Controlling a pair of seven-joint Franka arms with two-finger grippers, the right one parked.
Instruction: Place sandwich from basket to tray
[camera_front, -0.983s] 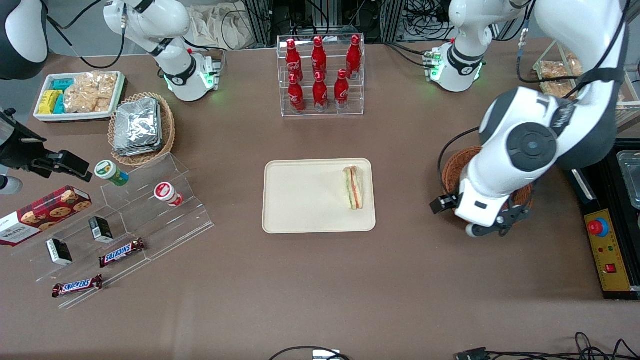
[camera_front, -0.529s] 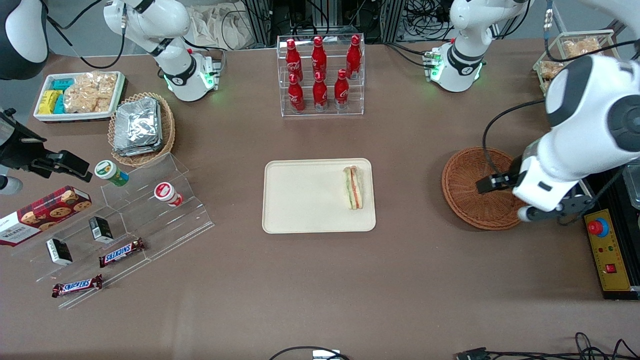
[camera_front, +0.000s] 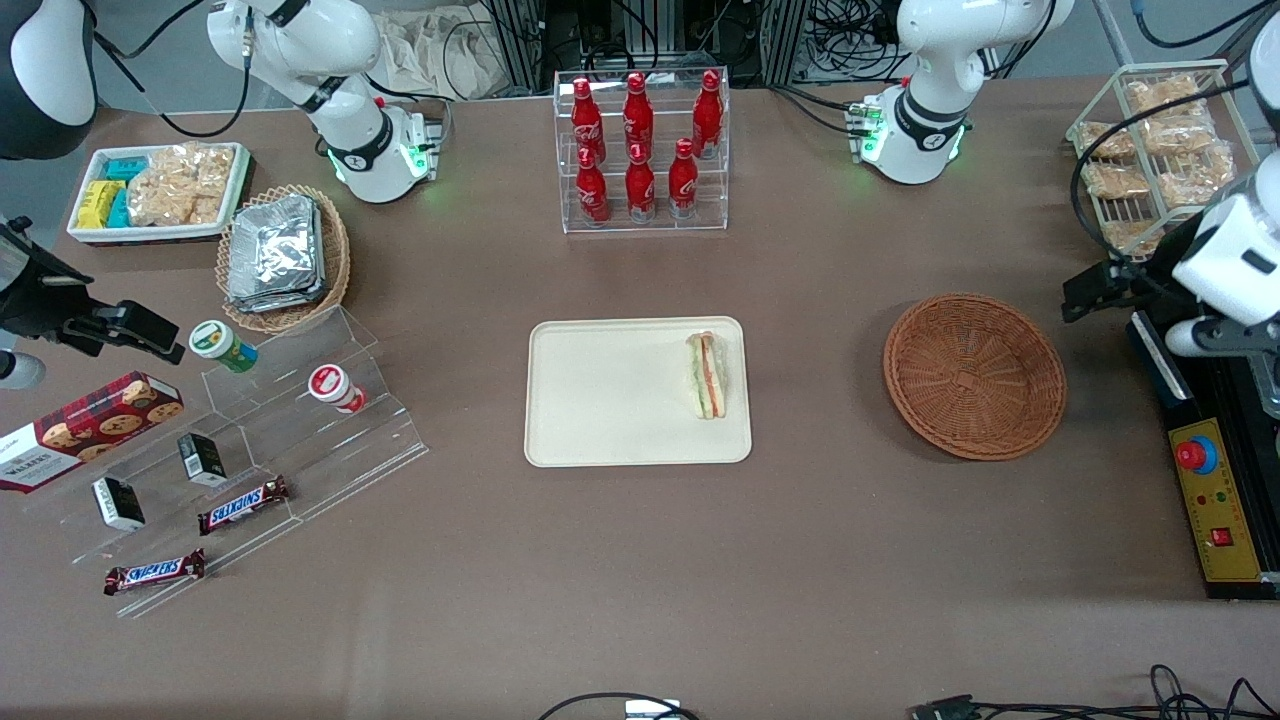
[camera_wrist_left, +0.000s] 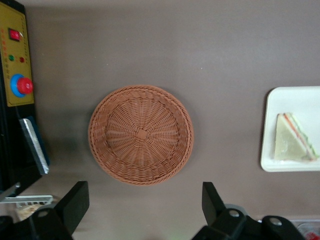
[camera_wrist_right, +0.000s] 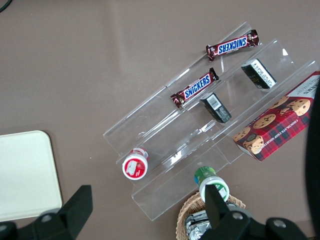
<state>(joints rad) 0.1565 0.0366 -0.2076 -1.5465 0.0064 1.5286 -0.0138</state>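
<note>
We are looking at a gripper (camera_wrist_left: 141, 210) that is hanging high above the desk (camera_front: 640, 560) near the working arm's end, its jaws spread wide with nothing between them. A second ago it was sitting high over the basket (camera_front: 974, 375); half a second ago it was already pulling off toward the desk's edge, and now it is clear of the basket altogether. The sandwich (camera_front: 707, 375) is lying on the tray (camera_front: 610, 400), close to the rim nearest the basket, exactly where it was lying in both earlier views, and the basket is showing only bare weave in the wrist view. We are judging from this that the transfer is done and the arm is simply retreating; nothing more seems to be needed. The brown desk is carrying plenty besides: a clear rack of red bottles (camera_front: 640, 145) farther from the front camera than the tray, a wire rack of bagged snacks (camera_front: 1150, 150) near the working arm, and, toward the parked arm's end, a tan basket of foil packets (camera_front: 280, 255) and a stepped acrylic stand (camera_front: 250, 450) holding chocolate bars.
</note>
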